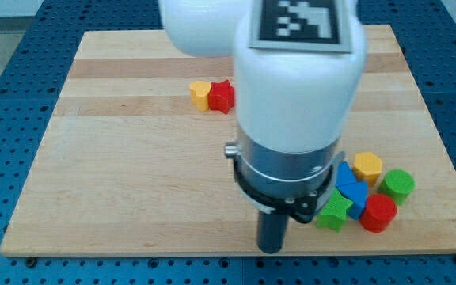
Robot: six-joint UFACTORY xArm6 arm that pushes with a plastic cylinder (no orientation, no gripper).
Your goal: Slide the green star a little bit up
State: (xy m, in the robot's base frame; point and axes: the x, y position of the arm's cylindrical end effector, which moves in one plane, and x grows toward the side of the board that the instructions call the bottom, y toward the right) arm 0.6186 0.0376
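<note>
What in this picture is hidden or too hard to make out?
- My tip: the rod's end sits near the board's bottom edge, left of the green star; whether it touches the board cannot be told.
- Blue blocks: the arm's body covers their left side, so shape and number are unclear.
- Board: the arm hides its middle and top; any blocks there are unseen.
- Yellow block beside the red star: shape too small to tell.

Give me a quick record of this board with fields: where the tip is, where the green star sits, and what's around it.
tip: my tip near the view's bottom, left of the green star
target: green star-shaped block, right-hand cluster
neighbours: blue block, red cylinder, green cylinder, yellow hexagonal block
elsewhere: yellow block touching red star, upper middle
surface: wooden board
</note>
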